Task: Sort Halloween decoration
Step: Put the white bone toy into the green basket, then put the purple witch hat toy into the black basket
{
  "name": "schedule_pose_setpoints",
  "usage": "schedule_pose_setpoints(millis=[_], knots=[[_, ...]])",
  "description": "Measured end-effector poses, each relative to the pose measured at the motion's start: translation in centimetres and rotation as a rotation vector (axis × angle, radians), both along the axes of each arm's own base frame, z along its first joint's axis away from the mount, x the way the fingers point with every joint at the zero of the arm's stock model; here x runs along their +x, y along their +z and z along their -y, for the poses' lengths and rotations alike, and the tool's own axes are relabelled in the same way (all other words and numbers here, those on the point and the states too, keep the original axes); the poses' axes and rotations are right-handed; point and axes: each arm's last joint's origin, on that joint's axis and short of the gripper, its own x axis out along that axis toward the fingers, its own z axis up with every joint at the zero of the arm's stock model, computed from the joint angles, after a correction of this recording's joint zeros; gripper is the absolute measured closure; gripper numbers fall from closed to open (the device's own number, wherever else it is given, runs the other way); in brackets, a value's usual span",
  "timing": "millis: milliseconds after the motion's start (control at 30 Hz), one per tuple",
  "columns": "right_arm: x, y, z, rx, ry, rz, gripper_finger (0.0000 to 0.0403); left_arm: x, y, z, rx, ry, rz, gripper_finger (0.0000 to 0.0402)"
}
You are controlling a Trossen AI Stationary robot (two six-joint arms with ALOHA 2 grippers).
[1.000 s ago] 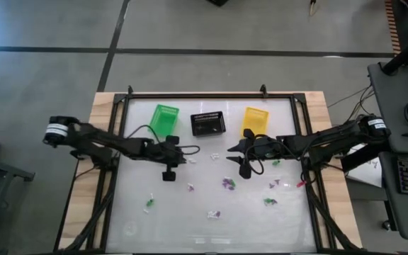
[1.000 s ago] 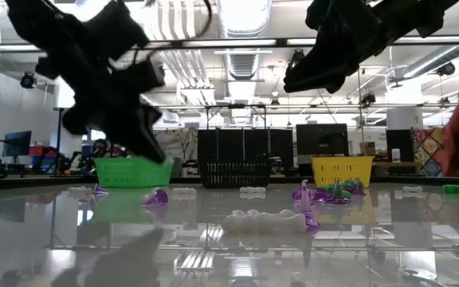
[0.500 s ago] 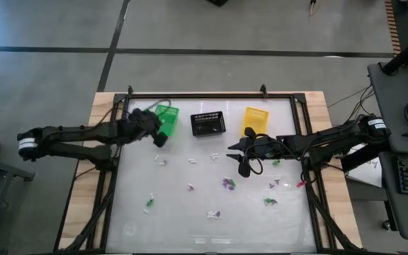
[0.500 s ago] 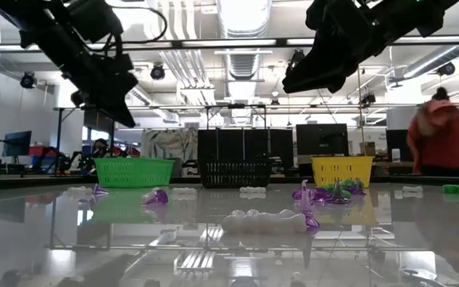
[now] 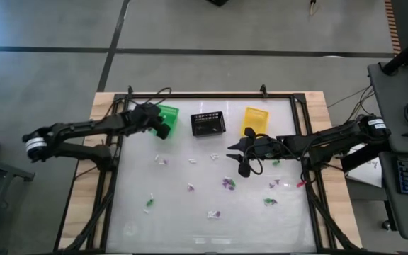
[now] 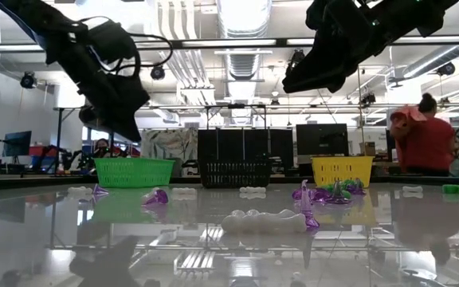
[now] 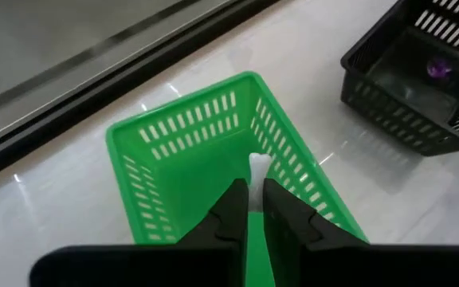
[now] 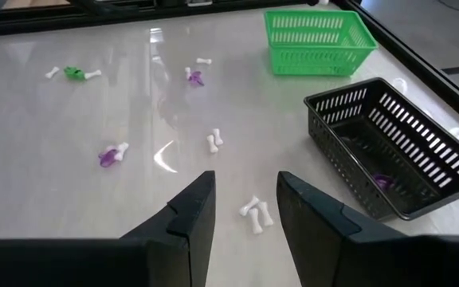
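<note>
Left end effector poised above green basket, fingers nearly together pinching a white trinket, apparently for release. Right end effector hovers apart, empty, over trinkets scattered on the table.

The left gripper at lower centre of the frame pinches a small white trinket between nearly closed fingers, over the inside of the green basket. At upper right, a black basket holds a purple trinket. Both baskets stand on the pale counter.
</note>
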Motion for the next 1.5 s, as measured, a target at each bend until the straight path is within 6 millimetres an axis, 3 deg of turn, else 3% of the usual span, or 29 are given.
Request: schedule_pose_setpoints(millis=[333,600,767,1067,1267,1500], knots=[[0.0,0.0,0.0,0.0,0.0,-0.002,0.0275,0.8,0.0,-0.4,-0.008,-0.009,-0.044,0.0332],[0.0,0.0,0.0,0.077,-0.038,0.011,0.0275,0.8,1.2,0.0,-0.002,-0.027,-0.032,0.0321],[0.0,-0.1,-0.4,0.228,0.005,0.008,0.0275,1.1,2.8,1.7,0.049,-0.114,0.068,0.032],[-0.4,-0.5,-1.8,0.395,0.001,-0.049,0.0275,2.5,5.0,6.3,0.165,-0.41,0.258,0.0323],[-1.5,-1.7,-2.3,0.548,-0.135,-0.209,0.0275,3.2,5.9,8.3,0.245,-0.544,0.321,0.0323],[-3.9,-2.2,-3.1,0.774,-0.409,-0.565,0.0275,3.8,6.0,8.5,0.3,-0.579,0.341,0.0323]])
